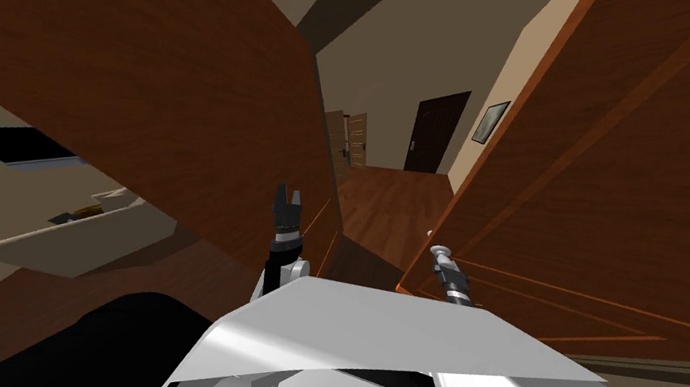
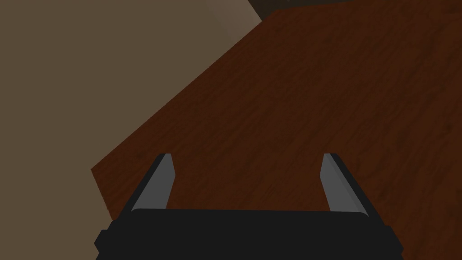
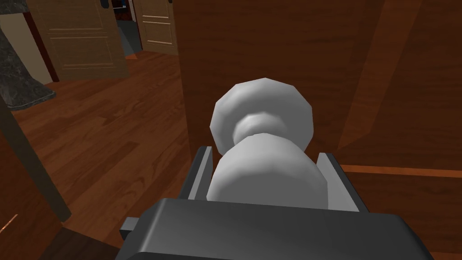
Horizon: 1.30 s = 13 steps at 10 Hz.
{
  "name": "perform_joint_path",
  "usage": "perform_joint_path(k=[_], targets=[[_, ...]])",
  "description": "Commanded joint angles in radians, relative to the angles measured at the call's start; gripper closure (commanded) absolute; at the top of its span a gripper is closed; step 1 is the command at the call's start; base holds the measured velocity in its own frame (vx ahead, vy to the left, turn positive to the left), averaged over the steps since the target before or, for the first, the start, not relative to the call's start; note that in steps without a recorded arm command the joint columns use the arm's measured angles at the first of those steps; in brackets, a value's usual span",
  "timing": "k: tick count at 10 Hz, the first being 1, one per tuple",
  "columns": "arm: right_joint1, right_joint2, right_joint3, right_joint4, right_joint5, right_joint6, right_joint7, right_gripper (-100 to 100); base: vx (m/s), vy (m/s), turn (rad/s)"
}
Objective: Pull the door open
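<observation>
You face two big brown wooden slabs. The door [image 1: 624, 167] takes the right side of the head view, and its free edge runs down toward your right arm. A second brown panel [image 1: 156, 103] of the same wood stands on the left. The gap between them opens onto a hallway with a wooden floor [image 1: 386, 198] and more doors at its far end, so the door looks partly open already.

The knob [image 3: 264, 135] is the thing to mind. It is light grey, two rounded bulbs one behind the other, and it stands out from the door face near that free edge. Your right claw [image 3: 266, 155] pinches the nearer bulb with a finger pressed to each side. The farther bulb sits between the claw and the wood. In the head view the right claw [image 1: 444, 261] shows small, just beside the door's edge.

Your left claw [image 2: 246, 180] is spread and holds nothing. It points at the brown panel from close by, and you cannot tell whether it touches.

The grip looks made, so the step in hand is the pull itself. The next move calls for drawing the right hand back toward your body on a curve, since a door swings rather than slides. Hold the squeeze firm, because a rounded bulb gives flat fingers little to catch on. Your chest is close, so the base will probably need to back away to give the door room.
</observation>
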Motion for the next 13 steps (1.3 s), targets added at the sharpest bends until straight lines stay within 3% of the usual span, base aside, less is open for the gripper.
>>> perform_joint_path(k=[1,8,10,11,13], targets=[[0.006,-0.015,0.014,0.004,0.006,-0.014,-0.022,100,-0.212,0.011,0.147],[0.037,-0.099,0.09,0.023,0.039,-0.087,-0.139,100,-0.209,-0.014,0.158],[0.035,-0.102,0.088,0.024,0.038,-0.085,-0.139,100,-0.176,-0.021,0.071],[0.046,-0.117,0.115,0.03,0.045,-0.11,-0.161,100,-0.176,-0.021,0.141],[0.054,-0.131,0.138,0.035,0.05,-0.135,-0.18,100,-0.239,-0.063,0.168]])
